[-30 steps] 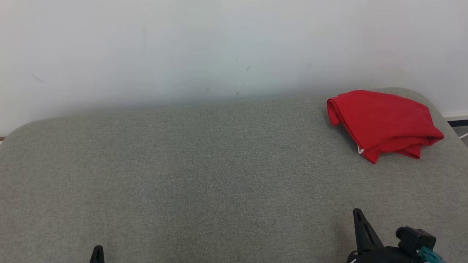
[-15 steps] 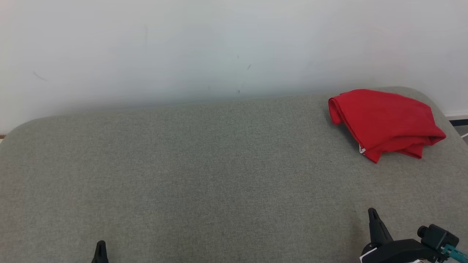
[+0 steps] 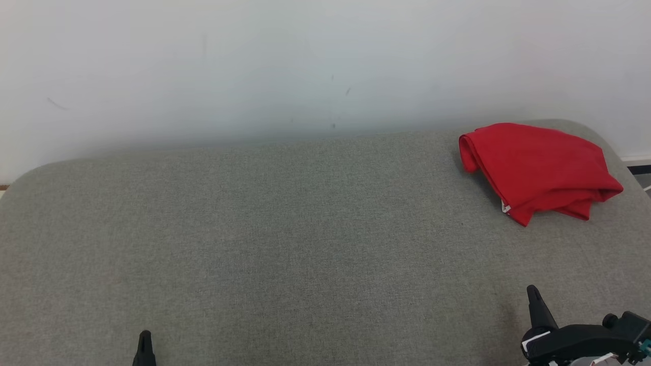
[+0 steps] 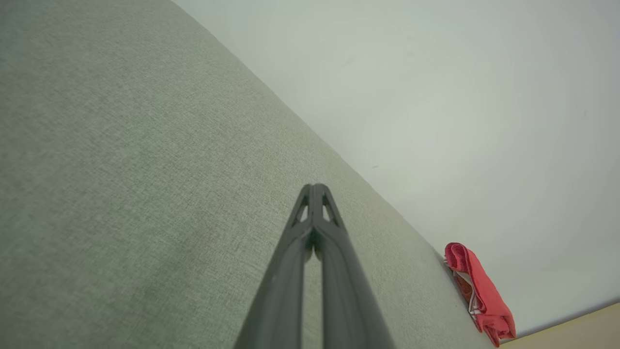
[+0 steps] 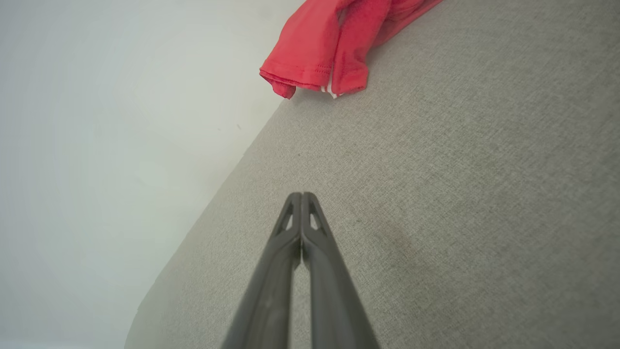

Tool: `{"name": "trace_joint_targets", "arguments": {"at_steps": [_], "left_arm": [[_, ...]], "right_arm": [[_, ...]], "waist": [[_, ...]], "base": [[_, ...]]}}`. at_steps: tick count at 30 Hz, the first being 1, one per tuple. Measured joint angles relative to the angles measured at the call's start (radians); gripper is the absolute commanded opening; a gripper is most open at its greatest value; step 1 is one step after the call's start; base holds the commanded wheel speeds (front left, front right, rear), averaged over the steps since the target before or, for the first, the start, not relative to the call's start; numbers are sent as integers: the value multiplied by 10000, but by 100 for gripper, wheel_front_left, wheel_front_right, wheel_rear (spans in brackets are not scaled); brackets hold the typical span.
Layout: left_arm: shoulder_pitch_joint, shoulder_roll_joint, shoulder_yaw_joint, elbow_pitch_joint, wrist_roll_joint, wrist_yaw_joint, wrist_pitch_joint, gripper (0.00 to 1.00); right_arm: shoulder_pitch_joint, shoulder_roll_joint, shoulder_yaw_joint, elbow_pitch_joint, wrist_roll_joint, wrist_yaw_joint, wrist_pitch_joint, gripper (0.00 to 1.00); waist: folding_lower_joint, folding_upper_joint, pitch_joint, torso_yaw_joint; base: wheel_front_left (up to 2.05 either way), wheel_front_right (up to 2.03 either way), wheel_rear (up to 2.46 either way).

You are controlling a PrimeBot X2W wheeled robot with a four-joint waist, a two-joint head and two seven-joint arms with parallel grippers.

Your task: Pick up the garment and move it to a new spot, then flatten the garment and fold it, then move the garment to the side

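Red garment [image 3: 536, 170] lies in a loosely folded bundle at the far right corner of the grey upholstered cushion [image 3: 305, 229], close to the white wall [image 3: 254, 61]. There's a small white tag at its near hem, and the layers are uneven on the right side.

Left gripper [image 4: 315, 185]: fingers pressed together tip to tip, nothing between them. It's over bare fabric at near left, well apart from the garment.

Right gripper [image 5: 301, 194]: also clamped tight and empty, at near right. It points roughly toward the garment's stitched hem, with a clear gap and no contact.
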Motion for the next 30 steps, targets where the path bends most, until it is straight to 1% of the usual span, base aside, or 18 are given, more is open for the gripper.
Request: {"name": "trace_joint_targets", "arguments": {"at_steps": [18,20,30], "left_arm": [[-325,2,-385,261,-2253,-105,92,0],[-337,4,-424,290,-2545,-174,98,0],[-500,4,-585,407,-3480,-190,134,0]], "right_arm": [[-289,-10,-859,244,2105,-2,932,0],[-337,-10,-951,265,2290,-2,1039,0],[-454,-8,-1336,370,3214,-2,1448,0]], "waist": [[0,0,69,48],[0,0,77,53],[0,0,111,77]], "base": [[0,0,0],[0,0,0],[0,0,0]]}}
